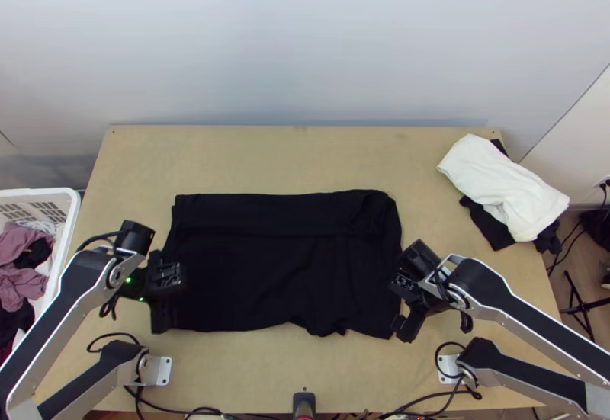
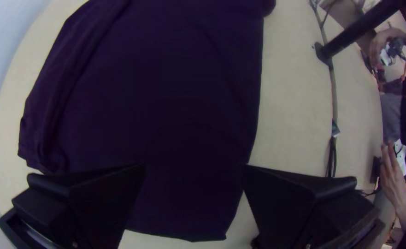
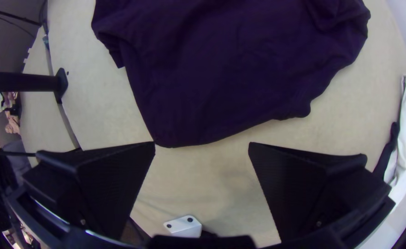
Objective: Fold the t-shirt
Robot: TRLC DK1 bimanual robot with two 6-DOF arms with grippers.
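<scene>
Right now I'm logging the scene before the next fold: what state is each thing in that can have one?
Black t-shirt: laid flat, folded band along far side, near edge wavy
Left gripper: open, at shirt's left end
Right gripper: open, by shirt's near right corner
White cloth: bunched over black cloth
White laundry basket: open-topped, clothes heaped inside

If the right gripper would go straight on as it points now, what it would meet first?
Most likely the right edge of the dark t-shirt, which lies just ahead of the open right gripper. Its height above the table is unclear, so it might touch bare wood beside that edge.
</scene>
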